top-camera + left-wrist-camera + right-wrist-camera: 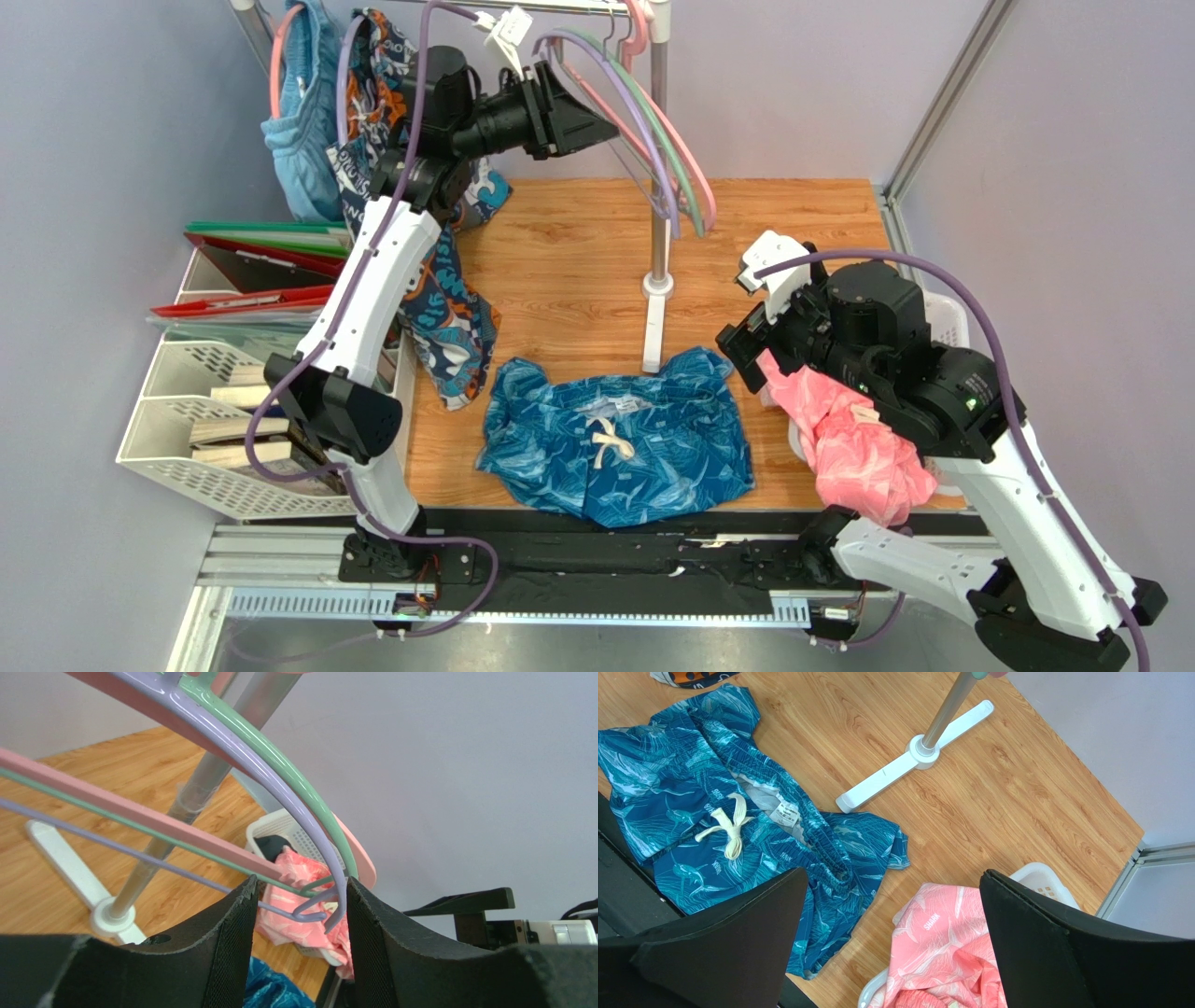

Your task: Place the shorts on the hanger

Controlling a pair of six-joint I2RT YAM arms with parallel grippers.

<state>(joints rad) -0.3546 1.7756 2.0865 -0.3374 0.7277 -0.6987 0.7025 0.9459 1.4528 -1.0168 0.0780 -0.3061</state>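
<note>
The shorts (668, 798) lie spread on the wooden table (1018, 812), white drawstring (727, 826) and label (786, 814) showing, near the white stand (906, 759). A pink garment (948, 952) spills from a white basket (1043, 882) just beside them. The right gripper (892, 878) hangs above, fingers wide apart and holding nothing.

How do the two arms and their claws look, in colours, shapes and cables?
The left arm and right arm have white shells, black joints and a loose purple cable each. The left claw and right claw each have two thick black wedge-shaped fingers; the left's inner faces look ribbed.
</note>
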